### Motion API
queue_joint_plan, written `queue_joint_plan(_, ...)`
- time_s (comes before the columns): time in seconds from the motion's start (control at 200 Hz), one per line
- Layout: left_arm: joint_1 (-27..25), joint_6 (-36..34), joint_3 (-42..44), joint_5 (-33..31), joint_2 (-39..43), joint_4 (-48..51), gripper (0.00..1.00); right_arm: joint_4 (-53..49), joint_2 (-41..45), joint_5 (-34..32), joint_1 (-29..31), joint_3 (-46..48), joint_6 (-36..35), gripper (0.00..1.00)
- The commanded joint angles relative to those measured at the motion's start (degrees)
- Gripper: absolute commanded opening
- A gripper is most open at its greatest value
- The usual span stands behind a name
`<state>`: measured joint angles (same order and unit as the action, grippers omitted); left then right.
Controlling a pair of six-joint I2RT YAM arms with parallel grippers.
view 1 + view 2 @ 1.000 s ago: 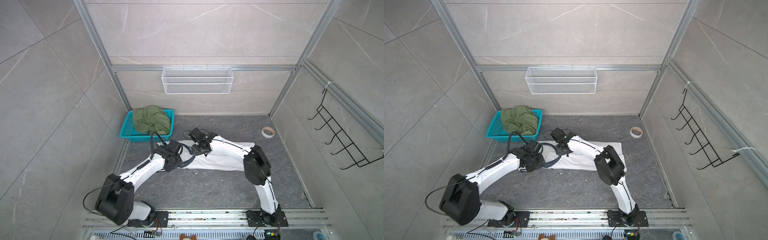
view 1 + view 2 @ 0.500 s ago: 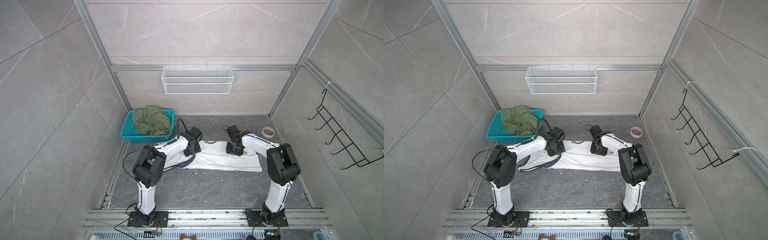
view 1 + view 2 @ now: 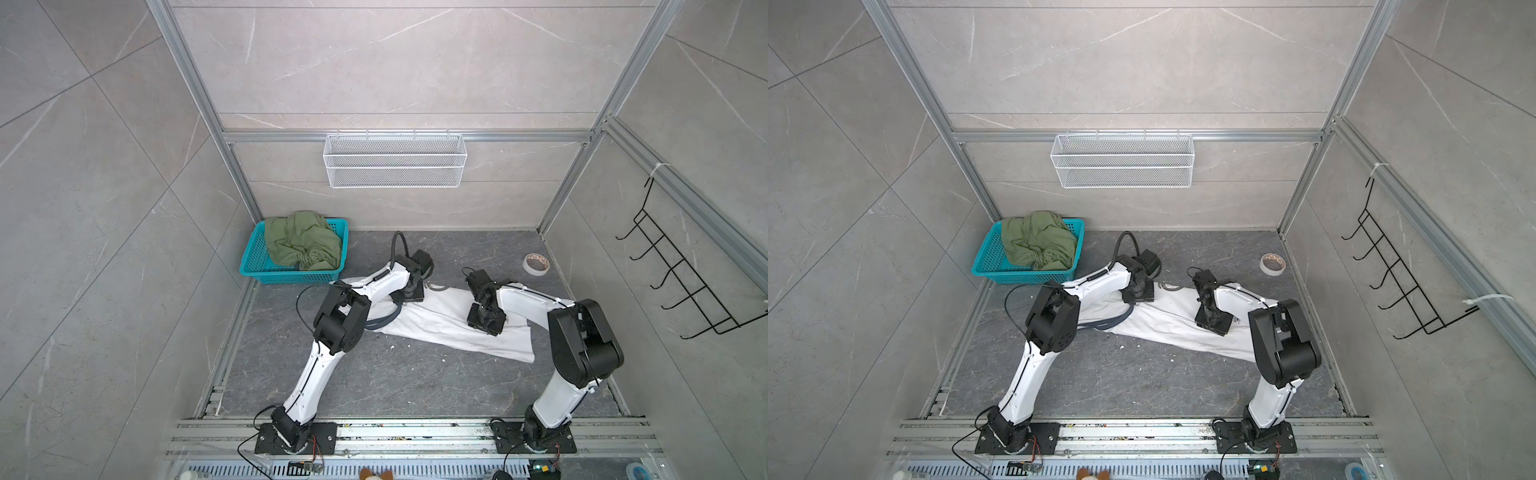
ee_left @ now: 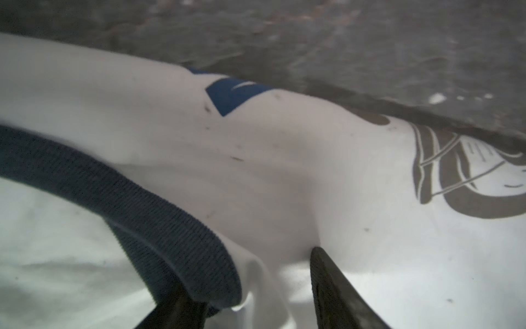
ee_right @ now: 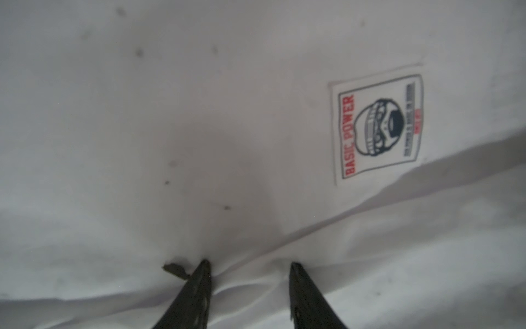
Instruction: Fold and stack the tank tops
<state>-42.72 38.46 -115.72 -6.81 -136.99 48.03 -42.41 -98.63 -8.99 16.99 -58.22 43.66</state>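
Both top views bright, even, sharp, edges bowed; wrist views blurred, shadowing the white tank top [image 5: 170,99].

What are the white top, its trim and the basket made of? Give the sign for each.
White top: soft matte knit cloth, likely cotton; it creases and drapes flat on the floor.
Trim: dark ribbed knit; fine ridges show.
Basket: teal plastic, probably; rigid moulded lattice walls.
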Motion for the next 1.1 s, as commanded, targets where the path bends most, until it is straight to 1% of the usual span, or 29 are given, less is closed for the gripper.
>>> queue_joint_plan(0.0,-4.06,-5.0,-5.52,8.34,-7.27,1.79,0.57,-5.02,5.74,-1.96,-0.9,3.93,4.3,0.47)
queue_joint_plan(0.115,-5.44,-9.96,-16.93,11.12,-12.84,4.02,0.57,-5.83,10.15,-0.05,-1.15,6.77,5.46,0.46)
queue_joint_plan(0.22,-5.32,-13.88,-26.8,10.4,-16.13,7.43,0.58,-5.89,11.77,0.6,-1.13,7.77,4.96,0.46)
queue_joint_plan(0.265,-5.32,-15.45,-28.5,9.34,-15.49,7.82,0.59,-5.85,12.41,0.38,-1.12,7.53,4.22,0.46)
queue_joint_plan(0.294,-5.35,-16.13,-28.85,8.43,-14.37,7.88,0.63,-5.6,12.95,0.23,-1.1,7.19,3.5,0.46)
queue_joint_plan(0.404,-5.23,-16.46,-27.92,4.11,-7.76,9.17,0.71,-4.85,14.5,0.01,-1.1,5.15,1.38,0.46)
queue_joint_plan(0.454,-5.01,-15.1,-24.57,0.98,-3.28,9.52,0.73,-4.35,14.69,0.05,-1.07,3.93,-0.07,0.46)
queue_joint_plan(0.509,-4.4,-11.81,-17.26,-3.79,2.65,8.7,0.74,-4.14,14.52,0.38,-1.05,2.41,-1.08,0.46)
queue_joint_plan(0.514,-4.35,-11.47,-17.26,-4.16,4.79,8.59,0.74,-4.11,14.52,0.38,-1.07,2.32,-1.14,0.46)
queue_joint_plan(0.524,-4.09,-10.46,-15.7,-4.9,6.31,8.31,0.74,-4.11,14.45,0.45,-1.04,2.14,-1.37,0.46)
queue_joint_plan(0.569,-2.56,-6.41,-7.51,-6.53,11.99,6.54,0.74,-3.61,14.51,0.39,-1.02,1.54,-2.32,0.46)
queue_joint_plan(0.599,-1.38,-3.08,0.0,-7.1,16.41,4.63,0.73,-3.1,14.6,0.46,-0.92,1.24,-2.79,0.46)
queue_joint_plan(0.609,-0.6,-1.93,0.86,-7.3,17.83,4.16,0.73,-2.96,14.61,0.4,-0.96,1.19,-2.99,0.46)
queue_joint_plan(0.619,-0.34,-0.74,4.18,-7.44,19.11,3.51,0.73,-2.9,14.61,0.41,-0.97,1.11,-3.15,0.46)
queue_joint_plan(0.624,0.31,-0.13,4.18,-7.52,19.69,3.23,0.73,-2.83,14.65,0.44,-0.98,1.1,-3.28,0.46)
queue_joint_plan(0.629,0.31,0.39,6.16,-7.56,20.51,2.74,0.73,-2.75,14.67,0.41,-0.9,1.09,-3.34,0.46)
queue_joint_plan(0.634,0.81,0.88,6.16,-7.54,21.22,2.31,0.73,-2.67,14.68,0.4,-0.86,1.05,-3.46,0.46)
queue_joint_plan(0.639,0.81,1.42,8.68,-7.53,21.8,1.93,0.73,-2.58,14.69,0.39,-0.89,1.02,-3.56,0.46)
queue_joint_plan(0.699,4.0,6.19,21.42,-7.35,29.42,-4.74,0.71,-1.84,14.56,0.39,-0.69,0.76,-4.59,0.46)
queue_joint_plan(0.744,6.34,9.98,29.08,-8.26,34.07,-7.33,0.7,-1.66,14.28,0.21,-0.42,0.33,-5.11,0.46)
queue_joint_plan(0.789,8.68,12.25,35.1,-8.55,37.67,-10.05,0.68,-1.47,13.85,0.15,-0.23,0.13,-5.37,0.46)
queue_joint_plan(0.848,11.93,14.4,40.71,-7.67,40.38,-12.77,0.66,-1.12,13.26,0.42,0.01,0.13,-5.6,0.46)
queue_joint_plan(0.923,16.14,15.13,45.27,-3.29,41.49,-17.36,0.63,-0.5,12.4,0.84,0.52,0.3,-5.6,0.46)
queue_joint_plan(0.998,19.31,15.2,47.82,-0.25,40.88,-21.74,0.6,-0.18,11.56,0.97,0.91,0.47,-5.55,0.46)
queue_joint_plan(1.093,21.2,14.29,48.58,2.57,38.86,-26.02,0.58,0.4,11.27,1.23,1.19,1.06,-5.38,0.46)
